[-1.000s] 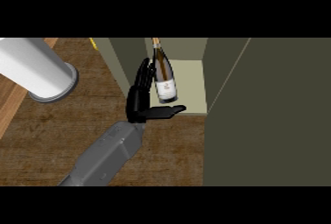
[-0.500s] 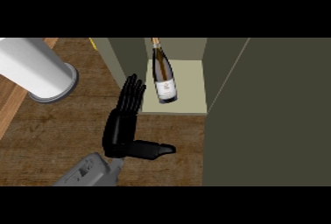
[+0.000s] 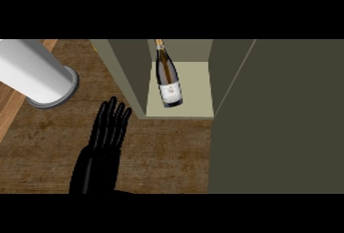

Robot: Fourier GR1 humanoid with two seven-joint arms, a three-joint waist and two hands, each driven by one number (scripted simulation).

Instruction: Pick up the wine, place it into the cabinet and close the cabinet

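The wine bottle (image 3: 169,82) is dark green with a white label and a gold neck. It stands inside the open cabinet (image 3: 180,113) on its pale floor, and nothing is touching it. My left hand (image 3: 104,145) lies over the wooden counter, down and to the left of the cabinet opening and well apart from the bottle. It is open, with straight fingers pointing toward the back. The cabinet door (image 3: 282,118) stands open as a wide dark olive panel filling the right side. My right hand does not show.
A large white cylinder (image 3: 33,73) with a grey base rim stands at the upper left. The cabinet's left wall (image 3: 128,73) lies between my hand and the bottle. Brown wooden counter (image 3: 168,154) spreads in front of the cabinet.
My left hand has let go of the bottle and drawn back down and to the left, away from the cabinet. The bottle stays put inside.
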